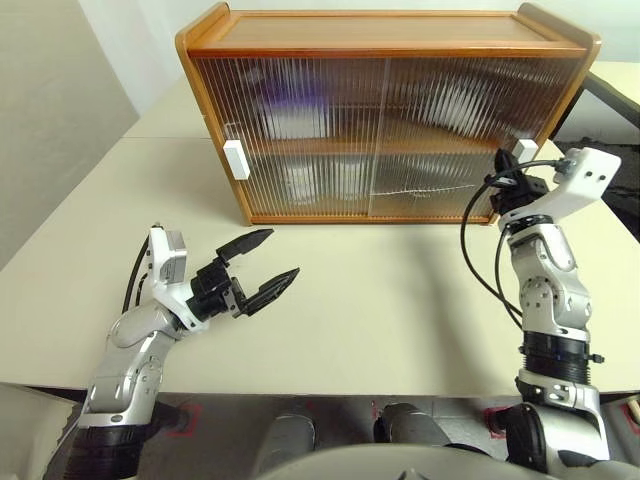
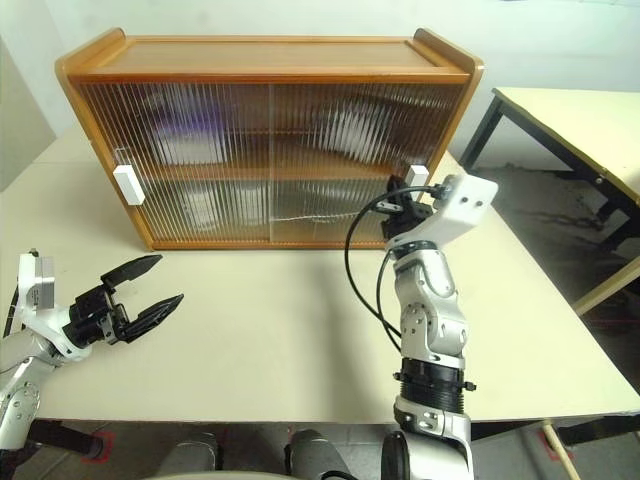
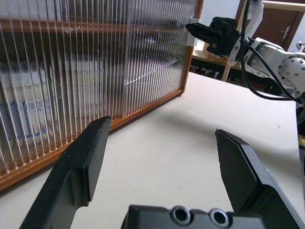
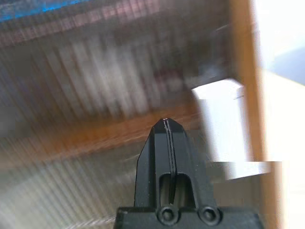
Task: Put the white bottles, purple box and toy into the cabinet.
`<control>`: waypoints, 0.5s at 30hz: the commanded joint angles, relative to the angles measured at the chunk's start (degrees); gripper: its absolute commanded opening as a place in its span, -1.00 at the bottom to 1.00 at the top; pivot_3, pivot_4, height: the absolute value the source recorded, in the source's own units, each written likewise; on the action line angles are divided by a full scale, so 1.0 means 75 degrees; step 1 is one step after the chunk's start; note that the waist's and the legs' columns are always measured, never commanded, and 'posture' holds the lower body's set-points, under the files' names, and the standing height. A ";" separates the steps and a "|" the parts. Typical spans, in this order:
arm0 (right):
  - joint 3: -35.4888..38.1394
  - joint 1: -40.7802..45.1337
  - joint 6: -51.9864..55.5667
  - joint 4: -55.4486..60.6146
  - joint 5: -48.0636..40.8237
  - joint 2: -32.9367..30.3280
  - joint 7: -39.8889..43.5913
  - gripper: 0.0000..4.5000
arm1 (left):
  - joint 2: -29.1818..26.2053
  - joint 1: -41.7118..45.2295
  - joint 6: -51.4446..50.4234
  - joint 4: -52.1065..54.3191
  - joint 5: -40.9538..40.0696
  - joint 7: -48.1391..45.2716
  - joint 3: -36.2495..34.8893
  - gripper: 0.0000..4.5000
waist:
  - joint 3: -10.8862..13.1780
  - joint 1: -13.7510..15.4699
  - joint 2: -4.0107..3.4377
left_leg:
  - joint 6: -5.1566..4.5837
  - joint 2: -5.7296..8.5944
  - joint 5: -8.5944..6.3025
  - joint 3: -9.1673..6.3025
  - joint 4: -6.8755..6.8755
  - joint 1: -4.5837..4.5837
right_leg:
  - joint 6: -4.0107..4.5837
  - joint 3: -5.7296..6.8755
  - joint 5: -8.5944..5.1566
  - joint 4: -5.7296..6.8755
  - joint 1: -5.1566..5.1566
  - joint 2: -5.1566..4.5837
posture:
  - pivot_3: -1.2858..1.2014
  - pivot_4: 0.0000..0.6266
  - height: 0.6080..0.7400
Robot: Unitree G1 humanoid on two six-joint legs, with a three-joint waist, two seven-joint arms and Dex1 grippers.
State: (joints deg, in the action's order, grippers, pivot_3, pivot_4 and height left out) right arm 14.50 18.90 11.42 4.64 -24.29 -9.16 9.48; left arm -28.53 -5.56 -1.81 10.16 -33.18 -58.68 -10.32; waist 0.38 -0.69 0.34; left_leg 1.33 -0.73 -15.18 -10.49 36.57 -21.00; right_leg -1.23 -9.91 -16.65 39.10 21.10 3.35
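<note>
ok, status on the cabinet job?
Left gripper open, empty, over the table. Right gripper shut, empty, at the cabinet beside the right door handle. Both doors closed, blurred shapes behind the ribbed panels.

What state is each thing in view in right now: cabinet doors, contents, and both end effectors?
cabinet: both sliding doors shut.
white bottles: inside on the lower shelf, blurred behind the ribbed door.
left end effector: open, empty, above the table.
right end effector: shut, empty, beside the right door's white handle.
</note>
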 commanded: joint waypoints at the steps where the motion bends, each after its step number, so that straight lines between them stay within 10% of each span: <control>1: -0.0478 -0.0350 0.0084 0.0309 -0.0161 -0.0003 0.0699 -0.98 | -0.0068 -0.0155 0.0130 -0.0059 0.0051 -0.0010 -0.0133 1.00 | -0.0001 0.0019 0.0001 | -0.0003 0.0003 -0.0002 -0.0001 0.0001 -0.0001 | -0.0014 -0.0004 -0.0010 -0.0001 -0.0006 0.0000 | 0.06 -1.00 1.00; 9: -0.0454 -0.1827 -0.1254 0.0105 -0.1217 -0.0954 0.4543 -0.75 | -0.0018 -0.0300 0.0694 -0.0306 0.0122 0.0569 -0.0958 1.00 | -0.0007 0.0212 0.0013 | -0.0009 0.0025 -0.0012 -0.0007 0.0019 0.0010 | 0.0054 -0.0002 -0.0097 -0.0005 -0.0052 -0.0019 | 0.08 -0.98 1.00; 15: 0.0460 -0.2119 -0.2088 -0.2010 -0.1268 -0.1920 0.5935 0.21 | -0.0050 -0.0218 0.1282 -0.1510 0.1138 0.2033 -0.1753 1.00 | 0.0011 0.0254 0.0032 | 0.0008 0.0025 -0.0004 0.0000 0.0027 0.0094 | 0.0023 -0.0016 -0.0126 -0.0001 -0.0127 -0.0022 | 0.08 -0.94 1.00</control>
State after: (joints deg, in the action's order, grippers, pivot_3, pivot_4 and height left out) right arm 16.35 3.07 -2.14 -6.48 -34.09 -22.74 51.74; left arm -28.71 -7.47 6.80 1.20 -27.36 -46.19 -22.51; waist 0.46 1.22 0.58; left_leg 1.41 -0.57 -15.22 -10.49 36.77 -20.23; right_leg -1.03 -10.13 -17.58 39.10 20.13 3.15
